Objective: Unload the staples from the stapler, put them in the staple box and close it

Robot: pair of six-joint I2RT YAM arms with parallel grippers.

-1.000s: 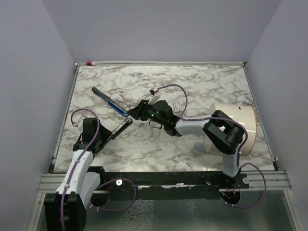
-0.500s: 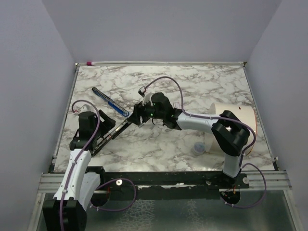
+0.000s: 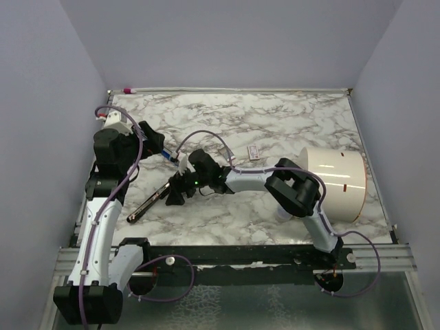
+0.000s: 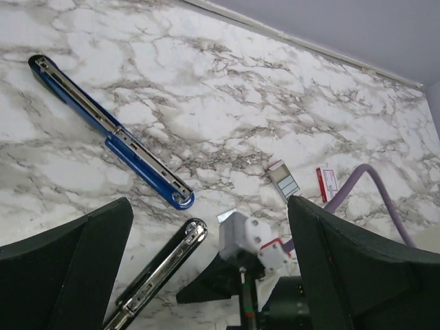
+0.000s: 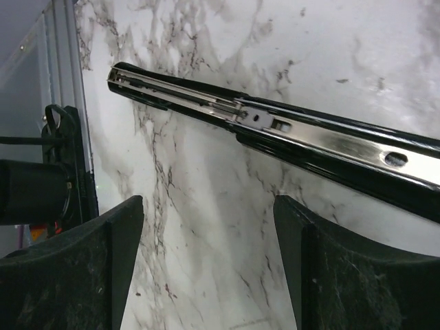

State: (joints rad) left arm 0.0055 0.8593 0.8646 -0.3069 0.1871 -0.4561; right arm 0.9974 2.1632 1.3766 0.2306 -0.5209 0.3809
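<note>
The stapler (image 3: 152, 201) lies opened out flat on the marble, a long black bar with a shiny metal channel (image 5: 275, 130) facing up. It also shows low in the left wrist view (image 4: 161, 271). A tiny silvery strip, apparently staples (image 4: 227, 215), lies just past its end beside the right wrist. My right gripper (image 3: 172, 196) hovers by the stapler's upper end, open (image 5: 210, 275), only bare table between its fingers. My left gripper (image 3: 152, 141) is raised at the back left, open wide (image 4: 206, 275) and empty, looking down on the stapler.
A long blue piece with a metal channel (image 4: 113, 134) lies behind the stapler, mostly hidden under the left gripper in the top view. A small white piece with pink-red marks (image 3: 253, 152) lies mid-table. A big white cylinder (image 3: 333, 182) lies at the right edge.
The left gripper let go of the stapler, opened wide and rose to the back left. The right gripper opened and slid left and nearer along the stapler, which now lies free.
</note>
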